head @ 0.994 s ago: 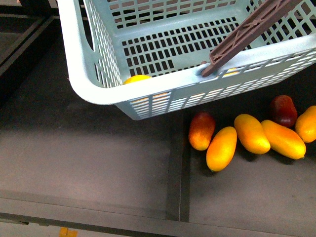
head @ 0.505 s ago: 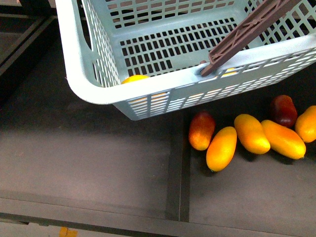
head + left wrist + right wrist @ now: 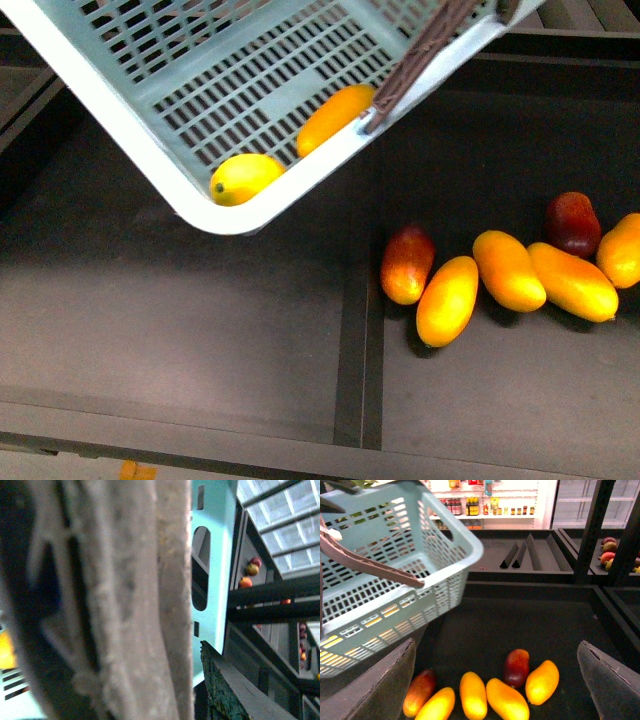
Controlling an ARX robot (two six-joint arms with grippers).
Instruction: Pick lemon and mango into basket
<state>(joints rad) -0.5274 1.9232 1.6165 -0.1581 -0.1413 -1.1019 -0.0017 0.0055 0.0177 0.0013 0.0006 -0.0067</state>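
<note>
The turquoise basket (image 3: 120, 110) hangs tilted, and inside it the lemon (image 3: 243, 178) and a mango (image 3: 335, 115) rest near its low corner, so both picks look done. The right gripper (image 3: 495, 680) is spread wide and empty, with the loose mangoes (image 3: 507, 697) (yellow-orange, one dark red) lying between and below its fingers. The left gripper is probably at the brown handle (image 3: 125, 605), but its blurred view leaves its grip unclear.

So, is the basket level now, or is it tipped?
Tipped. In the front view the basket tilts, and the lemon and mango lie against its low wall.
</note>
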